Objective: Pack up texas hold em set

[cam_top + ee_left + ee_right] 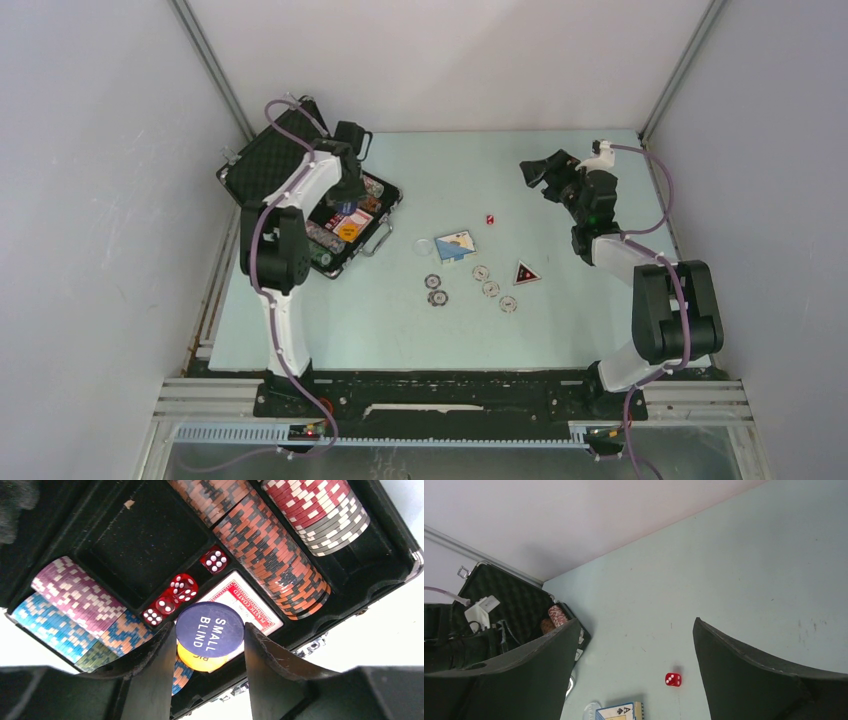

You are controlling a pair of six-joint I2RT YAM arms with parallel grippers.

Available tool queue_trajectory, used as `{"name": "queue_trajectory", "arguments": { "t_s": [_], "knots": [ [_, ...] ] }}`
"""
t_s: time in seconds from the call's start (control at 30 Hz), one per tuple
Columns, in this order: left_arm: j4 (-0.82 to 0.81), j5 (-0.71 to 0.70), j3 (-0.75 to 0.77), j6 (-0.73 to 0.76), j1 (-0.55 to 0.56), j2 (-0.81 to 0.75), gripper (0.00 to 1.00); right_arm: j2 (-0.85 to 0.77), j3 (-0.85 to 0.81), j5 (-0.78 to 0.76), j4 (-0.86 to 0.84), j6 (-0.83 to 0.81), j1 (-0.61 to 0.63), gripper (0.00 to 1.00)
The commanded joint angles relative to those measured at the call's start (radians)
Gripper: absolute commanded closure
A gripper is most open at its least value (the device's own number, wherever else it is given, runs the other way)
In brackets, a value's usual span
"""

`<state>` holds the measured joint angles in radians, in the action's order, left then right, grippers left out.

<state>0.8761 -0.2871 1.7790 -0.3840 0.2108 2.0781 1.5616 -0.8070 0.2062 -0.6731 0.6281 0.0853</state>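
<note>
The black case lies open at the far left, its tray holding rows of poker chips, several red dice and a red card deck. My left gripper hangs over the tray, shut on the blue round "SMALL BLIND" button, which sits just above a yellow button. My right gripper is open and empty above the table at the far right. One red die lies on the table below and ahead of it. A blue card deck lies mid-table.
Several loose chips and a dark triangular piece lie on the pale table in front of the deck. A clear disc rests beside the deck. White walls close in the table on three sides.
</note>
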Motion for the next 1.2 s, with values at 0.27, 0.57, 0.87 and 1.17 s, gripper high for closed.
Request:
{"name": "queue_trajectory", "arguments": {
  "t_s": [0.27,0.57,0.87,1.17],
  "knots": [
    [-0.04,0.094,0.002,0.003,-0.007,0.059,0.48,0.013,-0.026,0.011,-0.042,0.011,-0.004,0.07],
    [-0.061,0.106,-0.044,0.014,-0.005,0.047,0.45,0.016,-0.026,0.016,-0.048,0.014,-0.005,0.07],
    [-0.058,0.116,-0.044,0.017,-0.002,0.052,0.43,0.018,-0.026,0.02,-0.048,0.017,-0.005,0.08],
    [-0.064,0.134,-0.03,0.018,-0.002,0.057,0.4,0.025,-0.026,0.027,-0.055,0.024,-0.005,0.08]
  ]
}}
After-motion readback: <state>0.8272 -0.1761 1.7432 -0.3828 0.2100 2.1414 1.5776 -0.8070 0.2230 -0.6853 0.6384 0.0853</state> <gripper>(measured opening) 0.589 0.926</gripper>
